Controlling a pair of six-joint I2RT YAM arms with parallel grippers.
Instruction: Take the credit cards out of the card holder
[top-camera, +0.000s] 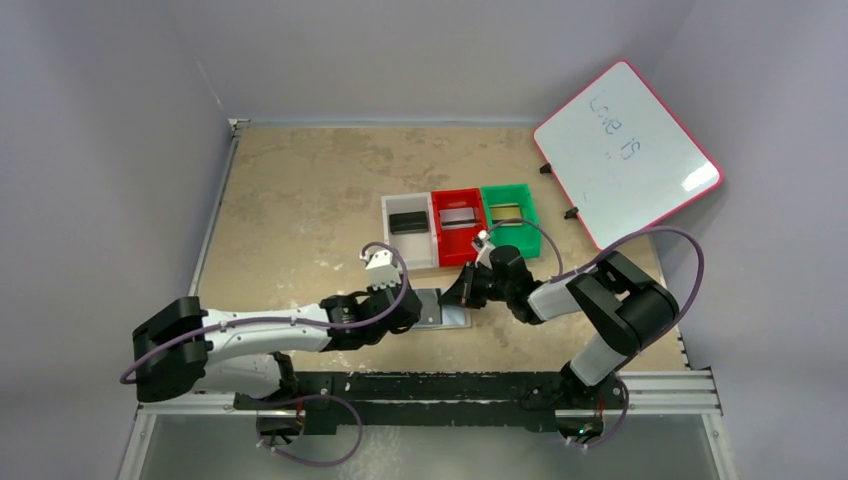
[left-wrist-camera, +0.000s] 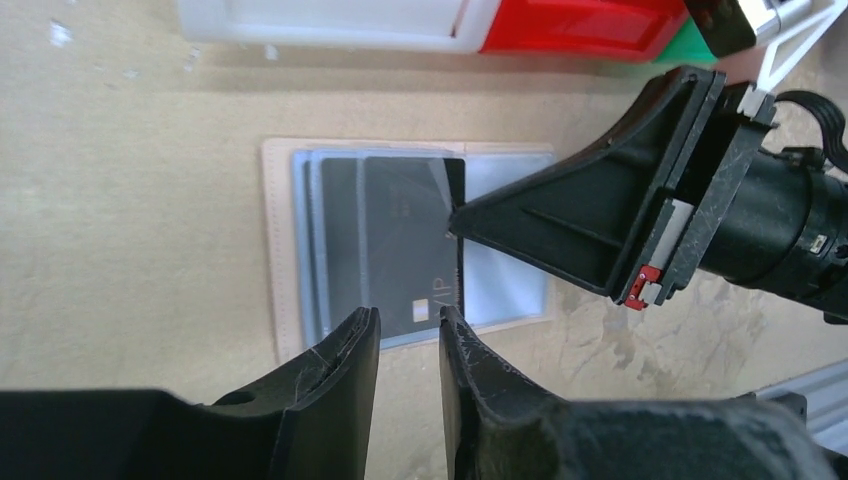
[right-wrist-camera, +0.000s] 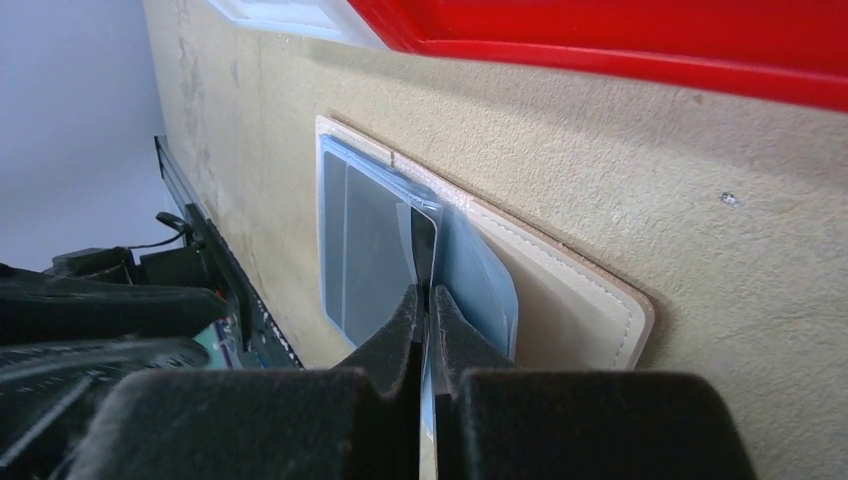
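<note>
This is looking like a robot test lab: a left arm (top-camera: 255, 335) and a right arm (top-camera: 612, 305) are sitting bolted to a metal rail (top-camera: 450, 385) at the edge of a tan table (top-camera: 300, 190), bare grey walls (top-camera: 100, 150) are boxing it in (booth-like), and a whiteboard (top-camera: 625, 150) is leaning nearby.

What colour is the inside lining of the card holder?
Grey-blue lining on the card holder, framed by a tan-beige rim; clearest in the left wrist view.

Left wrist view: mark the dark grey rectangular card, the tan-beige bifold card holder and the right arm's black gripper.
Dark grey rectangular card (left-wrist-camera: 400, 240), left wrist view, middle of its face.
Tan-beige bifold card holder (left-wrist-camera: 278, 260), left wrist view, left border strip.
Right gripper (left-wrist-camera: 455, 224), left wrist view, closed fingertips.
</note>
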